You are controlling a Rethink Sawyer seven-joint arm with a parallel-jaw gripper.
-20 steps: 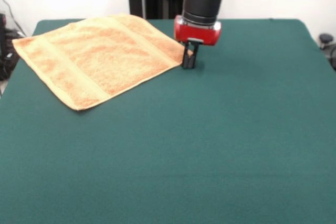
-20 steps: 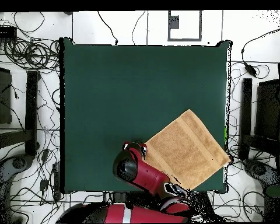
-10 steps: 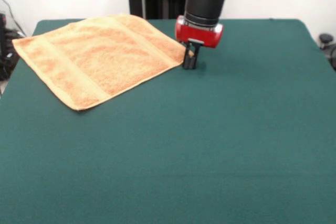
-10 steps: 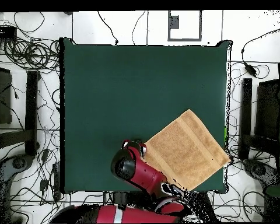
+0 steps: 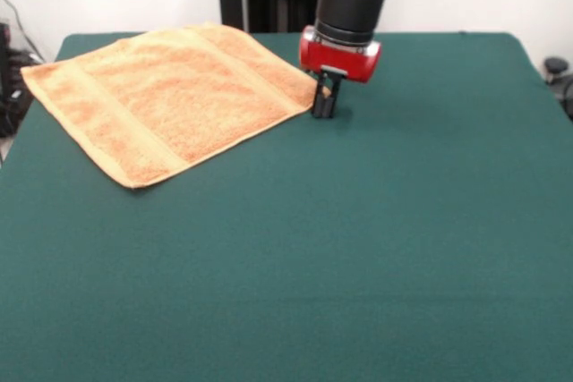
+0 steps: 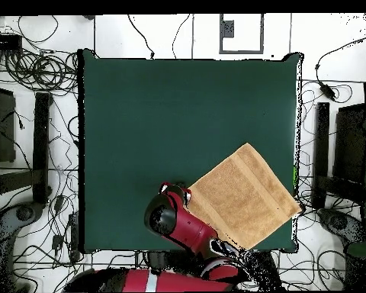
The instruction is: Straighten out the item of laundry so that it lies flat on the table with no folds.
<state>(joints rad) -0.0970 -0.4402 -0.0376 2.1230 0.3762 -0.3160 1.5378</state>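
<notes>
The item of laundry point(image 5: 170, 96), an orange-tan towel, lies spread on the green table point(image 5: 358, 239) at the back left of the front view, with woven bands along two sides. Its right corner reaches my gripper point(image 5: 324, 110), which stands low on the table. The fingers are close together, with a scrap of orange cloth showing between them. In the overhead view the towel point(image 6: 243, 197) lies near the table's lower right edge point(image 6: 296, 152). There the red arm point(image 6: 174, 221) covers the gripper.
Cables and stands point(image 6: 33, 114) lie on the floor around the table. The towel's far corner sits close to the table's edge point(image 5: 40, 64) in the front view.
The gripper has stayed in place at the towel's corner, and a bit of orange now shows between its fingers. The towel has not moved.
</notes>
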